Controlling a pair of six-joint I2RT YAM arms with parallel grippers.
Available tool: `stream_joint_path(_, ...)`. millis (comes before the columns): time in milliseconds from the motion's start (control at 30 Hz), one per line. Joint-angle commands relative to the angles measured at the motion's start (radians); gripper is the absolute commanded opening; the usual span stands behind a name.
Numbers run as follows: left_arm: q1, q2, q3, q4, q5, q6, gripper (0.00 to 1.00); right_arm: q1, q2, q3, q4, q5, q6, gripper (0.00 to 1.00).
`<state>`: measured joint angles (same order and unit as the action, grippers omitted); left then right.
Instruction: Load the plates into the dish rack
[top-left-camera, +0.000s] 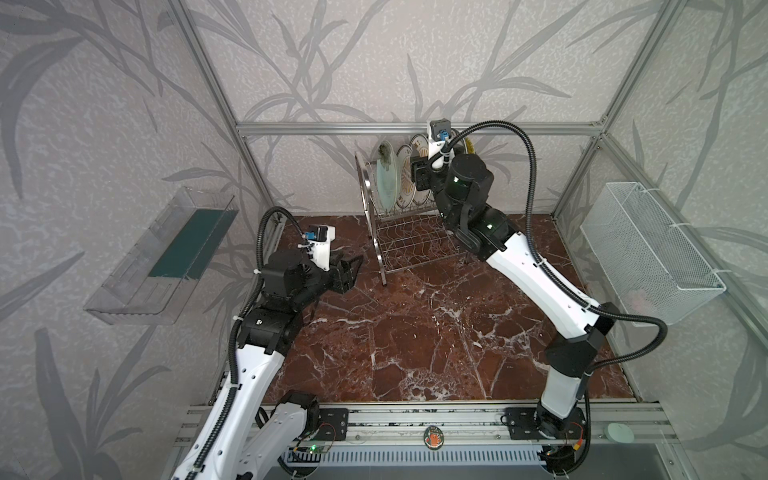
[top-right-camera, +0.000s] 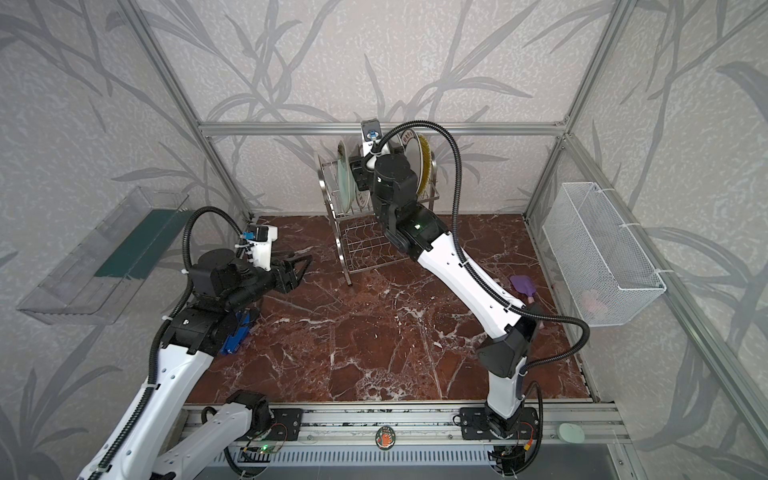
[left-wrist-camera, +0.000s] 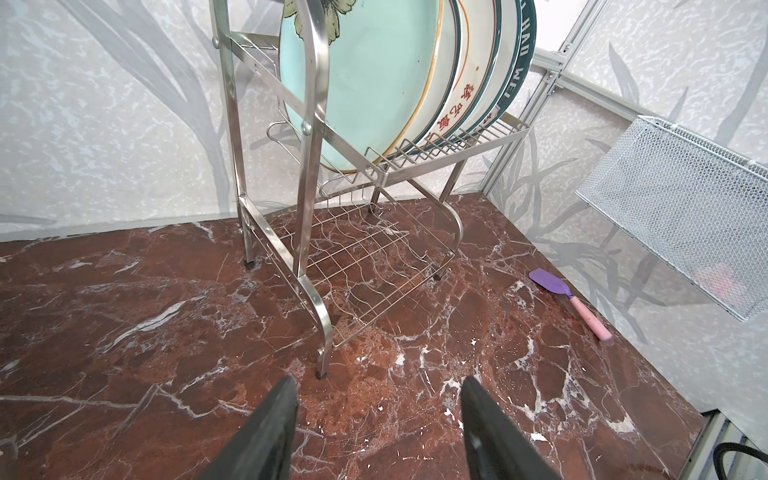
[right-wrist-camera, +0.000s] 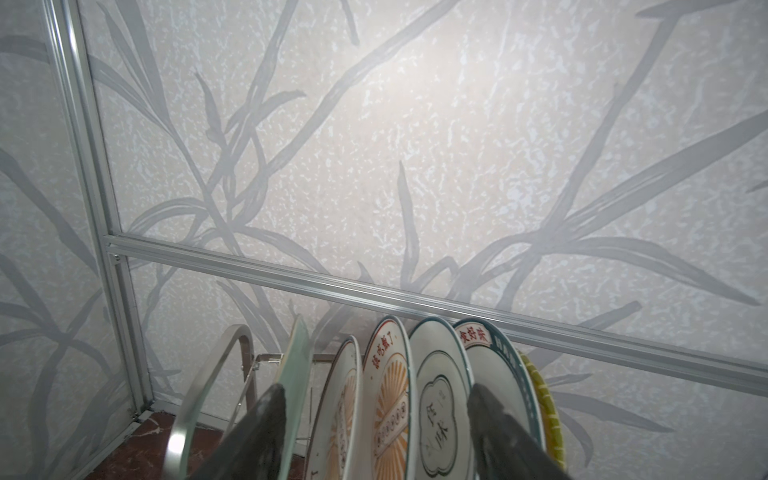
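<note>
The dish rack stands at the back of the marble table. Several plates stand upright on its top tier: a celadon one, two with orange sunbursts, one with a dark outline motif, a green-rimmed one and a yellow one. My right gripper hovers at the plates' upper edges, open and holding nothing. My left gripper is open and empty over the table, left of the rack.
A purple spatula with a pink handle lies near the right wall. A white mesh basket hangs on that wall and a clear plastic tray on the left wall. A blue object lies under my left arm.
</note>
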<state>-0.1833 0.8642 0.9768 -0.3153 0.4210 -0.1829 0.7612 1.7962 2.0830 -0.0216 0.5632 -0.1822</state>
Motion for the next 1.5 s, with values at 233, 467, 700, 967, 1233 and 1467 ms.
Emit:
stream_joint_path(233,0.005,0.036,0.007,0.070,-0.021,-0.031,0.61,-0.170,-0.376,-0.464,0.064,-0.017,0.086,0.69)
stream_joint_path(467,0.004,0.039,0.024,0.094,-0.084,-0.063,0.62,-0.305,-0.532,-0.668,-0.009,-0.079,0.204,0.71)
stream_joint_path(700,0.004,0.092,0.089,0.041,-0.075,-0.099,0.64,-0.387,-0.593,-0.761,-0.068,-0.115,0.244,0.76)
stream_joint_path(967,0.004,0.112,0.168,-0.029,-0.138,-0.077,0.99,-0.468,-0.630,-0.813,-0.109,-0.159,0.288,0.83)
stream_joint_path(1233,0.004,0.099,0.227,-0.114,-0.202,-0.056,0.99,-0.542,-0.622,-0.801,-0.188,-0.248,0.327,0.99)
stream_joint_path(1467,0.004,0.089,0.195,-0.086,-0.251,-0.050,0.99,-0.558,-0.639,-0.839,-0.189,-0.254,0.327,0.99)
